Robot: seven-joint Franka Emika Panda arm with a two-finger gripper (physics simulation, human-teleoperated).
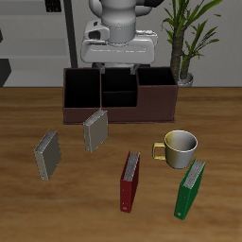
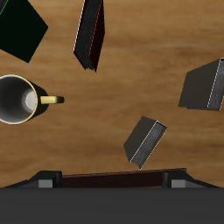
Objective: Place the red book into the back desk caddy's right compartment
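Observation:
The red book (image 1: 129, 181) stands on the table near the front edge, between a grey book and the green book; it also shows in the wrist view (image 2: 90, 33). The back desk caddy (image 1: 118, 112) is a long dark maroon box at the table's back with three black-lined sections. Its right compartment (image 1: 157, 89) is an end section and holds nothing. My gripper (image 1: 118, 62) hangs above the caddy's middle section, well behind the red book. In the wrist view my gripper (image 2: 114, 184) has its fingers wide apart and nothing between them.
A yellow-handled mug (image 1: 178, 146) stands between the caddy and the green book (image 1: 191, 189). Two grey books (image 1: 95, 130) (image 1: 47, 154) stand in front of the caddy. A potted plant (image 1: 186, 38) rises behind the caddy's end.

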